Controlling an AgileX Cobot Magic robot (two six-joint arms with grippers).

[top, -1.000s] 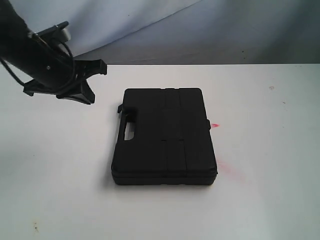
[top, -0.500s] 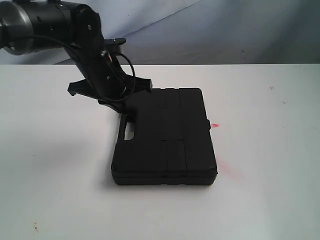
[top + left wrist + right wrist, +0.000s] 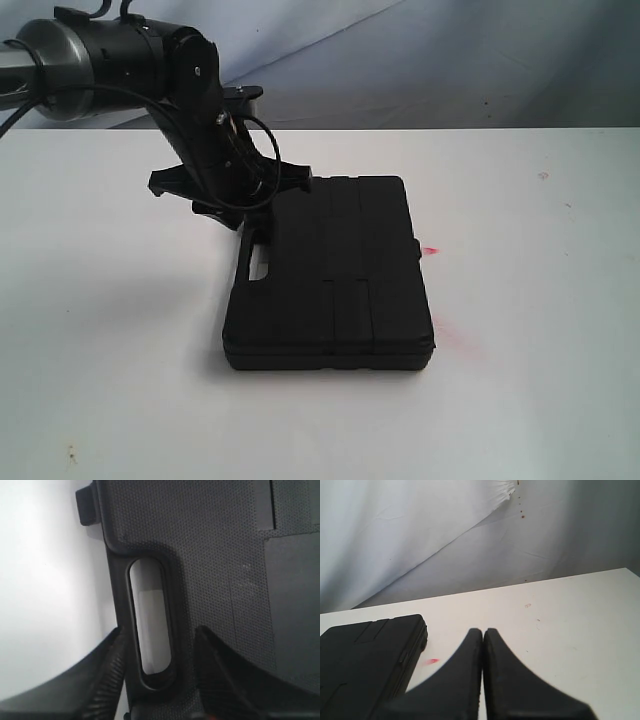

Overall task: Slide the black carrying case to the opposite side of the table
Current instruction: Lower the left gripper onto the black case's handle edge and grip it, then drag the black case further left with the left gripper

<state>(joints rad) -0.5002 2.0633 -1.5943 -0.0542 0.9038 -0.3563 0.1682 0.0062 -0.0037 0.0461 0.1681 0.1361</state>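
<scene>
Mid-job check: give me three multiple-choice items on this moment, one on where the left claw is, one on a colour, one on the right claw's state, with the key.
1. Where is the left claw relative to the case?
A. Beside the edge opposite the handle.
B. Straddling the slot handle.
C. Over bare table, far from the case.

2. What colour is the small mark on the table beside the case?
A. Green.
B. Blue.
C. Red.

3. How is the right claw?
A. Shut, holding nothing.
B. Wide open.
C. Shut on the case.

Key:
1 B: the left wrist view shows the slot between its two fingers.
2 C: it shows red against the white top in the exterior view.
3 A: its tips meet with nothing between them, apart from the case.
</scene>
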